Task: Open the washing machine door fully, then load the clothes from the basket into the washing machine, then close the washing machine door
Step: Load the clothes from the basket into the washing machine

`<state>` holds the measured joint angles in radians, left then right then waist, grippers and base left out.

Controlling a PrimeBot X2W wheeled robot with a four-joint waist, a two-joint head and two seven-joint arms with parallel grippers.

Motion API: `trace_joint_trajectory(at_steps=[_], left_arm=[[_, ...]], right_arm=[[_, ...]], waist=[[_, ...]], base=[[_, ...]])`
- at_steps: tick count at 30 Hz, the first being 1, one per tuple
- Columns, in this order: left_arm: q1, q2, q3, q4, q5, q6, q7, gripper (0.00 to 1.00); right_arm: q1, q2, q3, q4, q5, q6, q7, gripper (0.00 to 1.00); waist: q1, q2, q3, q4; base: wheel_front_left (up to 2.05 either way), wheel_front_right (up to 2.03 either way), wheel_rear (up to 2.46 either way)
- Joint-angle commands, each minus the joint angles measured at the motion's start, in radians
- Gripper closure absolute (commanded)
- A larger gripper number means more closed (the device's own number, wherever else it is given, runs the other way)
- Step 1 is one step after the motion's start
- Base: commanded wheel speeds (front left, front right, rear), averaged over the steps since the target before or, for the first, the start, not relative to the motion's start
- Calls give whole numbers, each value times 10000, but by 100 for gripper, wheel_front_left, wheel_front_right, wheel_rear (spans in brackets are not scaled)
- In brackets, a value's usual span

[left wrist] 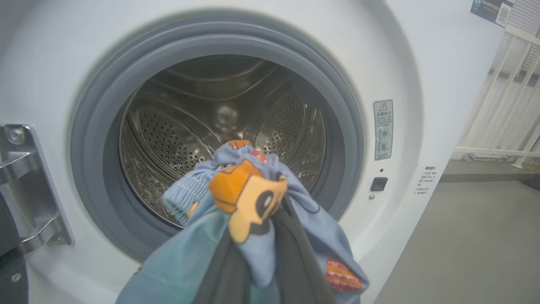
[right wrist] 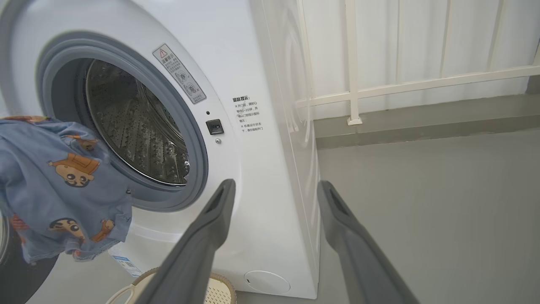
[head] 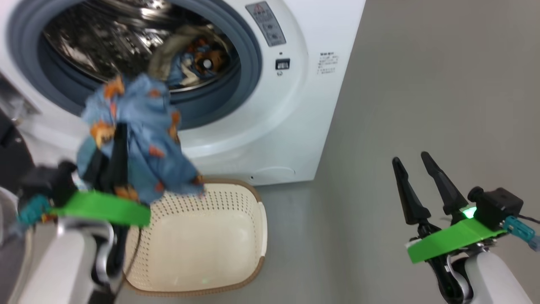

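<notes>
Light blue garment [head: 147, 109] with orange-brown cartoon prints: bunched and hanging from my left gripper [head: 117, 135], in the air just in front of the drum opening and above the far-left corner of the basket [head: 261, 223]. Head view is blurred there, but my two dark fingers stand together with cloth draped over and around them. In the left wrist view the fabric is pinched between them, folds spilling down both sides.

Washing machine [head: 295, 105]: opening uncovered, blue-grey seal [head: 249, 55] ringing the steel drum [left wrist: 190, 126]. More clothes [head: 198, 63] already lie inside, toward the drum's right side in the head view. Blue and orange shows among them, with a pale piece on top.

Metal hinge bracket [left wrist: 25, 185] sits on the machine's front, left of the opening.

Basket: on the grey floor [head: 422, 84], right against the foot of the machine, below the opening. Its bare cream bottom is in view.

Right gripper [head: 410, 158]: fingers spread wide, holding nothing, well apart from the machine, off to the basket's right over the floor. Along them, the right wrist view shows the machine's front corner and a white railing [right wrist: 354, 84] behind.
</notes>
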<state>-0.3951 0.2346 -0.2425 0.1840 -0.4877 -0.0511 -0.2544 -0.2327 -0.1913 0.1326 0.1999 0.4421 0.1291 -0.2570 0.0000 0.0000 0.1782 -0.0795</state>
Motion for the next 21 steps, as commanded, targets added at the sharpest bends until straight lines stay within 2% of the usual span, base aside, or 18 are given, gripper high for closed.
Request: trace_joint_trajectory(at_steps=[1, 9, 21], left_arm=[[-653, 256, 364, -106, 61, -67, -46, 100], [-3014, 427, 417, 1254, 35, -306, 60, 100], [-6689, 1138, 188, 4826, 217, -664, 158, 100]], right_arm=[[-328, 29, 202, -317, -69, 16, -48, 0], [-695, 558, 237, -555, -247, 16, -48, 0], [-1526, 1134, 440, -906, -472, 16, -48, 0]], waist=[[0, 0, 433, -240], [0, 0, 1807, -851], [0, 0, 4009, -1951]], base=[[0, 0, 0], [0, 0, 0], [0, 0, 0]])
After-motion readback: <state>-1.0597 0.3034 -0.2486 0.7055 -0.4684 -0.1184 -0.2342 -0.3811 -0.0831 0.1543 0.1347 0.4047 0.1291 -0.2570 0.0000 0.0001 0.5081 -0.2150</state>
